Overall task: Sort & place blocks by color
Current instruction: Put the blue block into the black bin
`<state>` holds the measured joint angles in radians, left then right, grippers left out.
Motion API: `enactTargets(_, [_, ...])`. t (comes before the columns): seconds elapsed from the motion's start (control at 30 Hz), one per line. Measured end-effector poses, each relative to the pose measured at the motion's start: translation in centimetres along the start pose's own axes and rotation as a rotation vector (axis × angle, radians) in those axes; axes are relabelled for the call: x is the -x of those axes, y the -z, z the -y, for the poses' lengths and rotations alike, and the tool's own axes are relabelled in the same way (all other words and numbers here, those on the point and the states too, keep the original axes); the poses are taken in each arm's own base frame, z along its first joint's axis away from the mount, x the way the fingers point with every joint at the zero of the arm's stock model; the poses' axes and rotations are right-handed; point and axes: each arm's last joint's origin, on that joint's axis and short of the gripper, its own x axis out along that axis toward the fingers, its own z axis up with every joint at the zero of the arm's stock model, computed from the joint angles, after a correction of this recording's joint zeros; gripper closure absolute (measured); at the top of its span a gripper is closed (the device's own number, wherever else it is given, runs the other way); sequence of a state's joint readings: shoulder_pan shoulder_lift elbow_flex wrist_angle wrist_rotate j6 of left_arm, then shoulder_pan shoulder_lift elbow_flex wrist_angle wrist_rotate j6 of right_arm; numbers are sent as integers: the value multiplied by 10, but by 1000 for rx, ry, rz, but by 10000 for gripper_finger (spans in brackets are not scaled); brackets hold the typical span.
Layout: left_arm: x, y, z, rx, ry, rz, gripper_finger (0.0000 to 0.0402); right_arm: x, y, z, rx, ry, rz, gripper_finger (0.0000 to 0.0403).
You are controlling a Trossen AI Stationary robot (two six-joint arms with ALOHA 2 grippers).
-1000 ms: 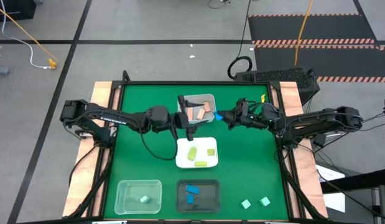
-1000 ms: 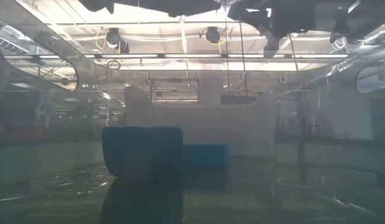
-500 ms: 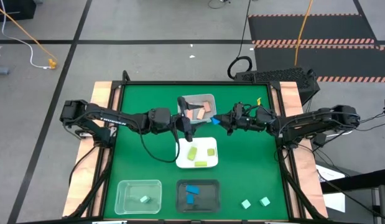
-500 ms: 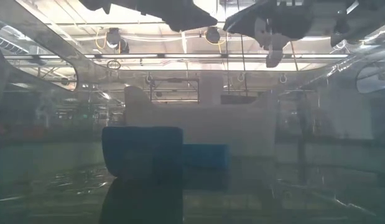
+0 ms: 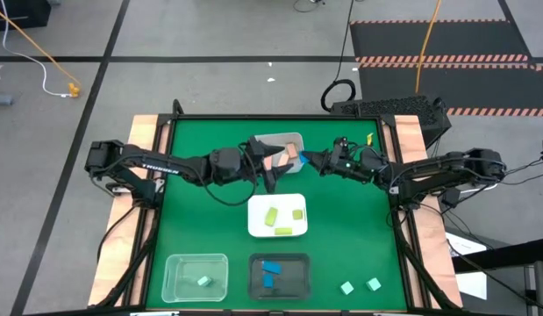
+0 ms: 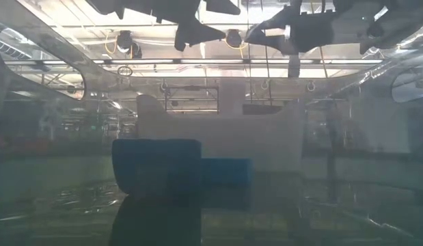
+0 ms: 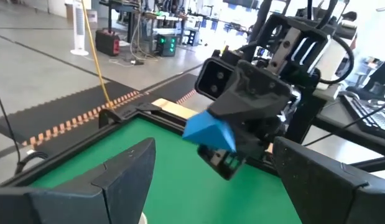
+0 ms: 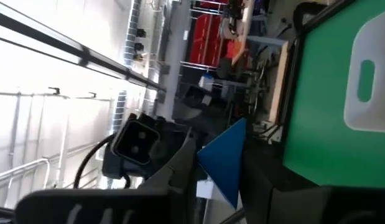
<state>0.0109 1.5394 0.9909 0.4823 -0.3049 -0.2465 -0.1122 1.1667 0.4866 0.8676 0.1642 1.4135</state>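
Blue block between right pincer tips

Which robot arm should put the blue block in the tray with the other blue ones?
Probably the left arm, after the right hands it the block. The right gripper is already shut on the blue block, up near the pink blocks' tray. The left gripper is open and empty. The black tray sits at the table's near edge.
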Motion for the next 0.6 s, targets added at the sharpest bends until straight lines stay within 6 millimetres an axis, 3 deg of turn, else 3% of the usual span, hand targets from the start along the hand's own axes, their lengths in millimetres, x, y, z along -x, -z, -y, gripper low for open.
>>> enactTargets(0.23, [1, -4, 3, -42, 15, 42, 78, -2, 0, -4, 29, -7, 16, 337])
enactTargets(0.5, [6, 0, 18, -750, 13, 48, 78, -3, 0, -6, -87, -20, -61, 337])
enactTargets(0.6, [7, 0, 20, -827, 23, 49, 78, -3, 0, -5, -131, -14, -79, 337])
